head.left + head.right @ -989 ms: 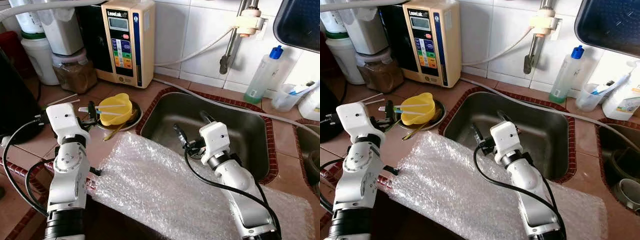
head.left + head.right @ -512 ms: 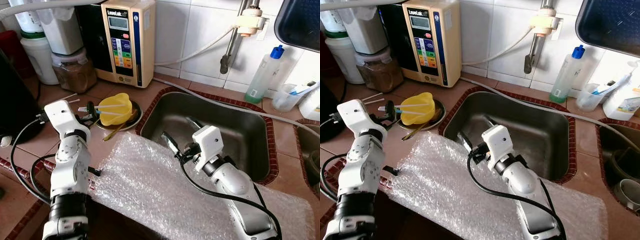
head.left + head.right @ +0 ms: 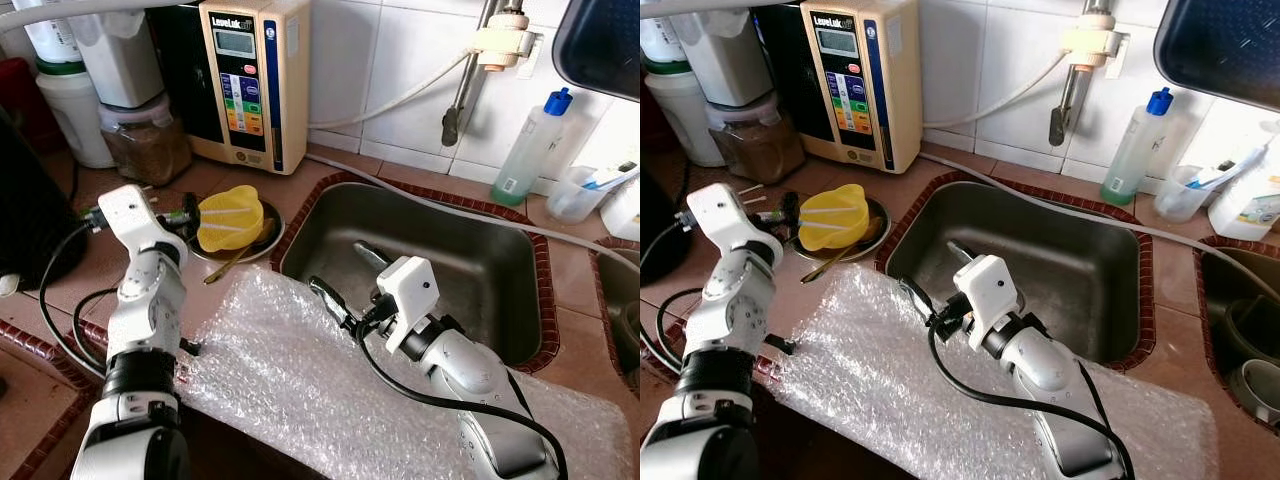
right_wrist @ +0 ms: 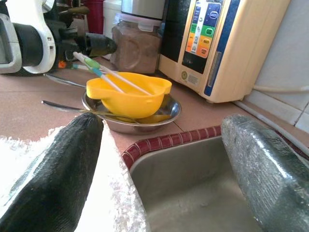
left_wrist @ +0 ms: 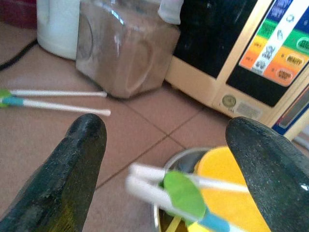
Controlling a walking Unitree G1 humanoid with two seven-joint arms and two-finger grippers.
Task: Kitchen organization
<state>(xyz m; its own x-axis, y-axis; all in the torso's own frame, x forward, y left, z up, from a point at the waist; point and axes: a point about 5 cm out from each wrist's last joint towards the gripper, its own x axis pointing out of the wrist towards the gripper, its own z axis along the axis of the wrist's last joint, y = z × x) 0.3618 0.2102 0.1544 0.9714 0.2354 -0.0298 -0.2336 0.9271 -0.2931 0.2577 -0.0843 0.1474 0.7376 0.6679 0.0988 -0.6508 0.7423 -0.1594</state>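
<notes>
A yellow bowl (image 3: 230, 218) sits in a shallow metal dish (image 3: 268, 237) on the tiled counter, left of the sink. White chopsticks with green and blue ends (image 5: 169, 186) lie across the bowl. My left gripper (image 3: 188, 210) is open just left of the dish, level with the chopstick ends, holding nothing. My right gripper (image 3: 343, 273) is open and empty over the sink's front left corner, one finger above the bubble wrap (image 3: 300, 370), pointing toward the yellow bowl (image 4: 128, 94).
The steel sink (image 3: 470, 250) lies to the right. A cream water ioniser (image 3: 255, 80) and a brown jar (image 3: 145, 140) stand behind the bowl. Two loose chopsticks (image 5: 58, 99) lie on the counter. A spoon (image 3: 230, 263) leans out of the dish. A soap bottle (image 3: 530, 150) stands back right.
My right gripper has moved left and toward me, from over the sink basin to its front left corner. My left arm has shifted slightly right, toward the bowl.
</notes>
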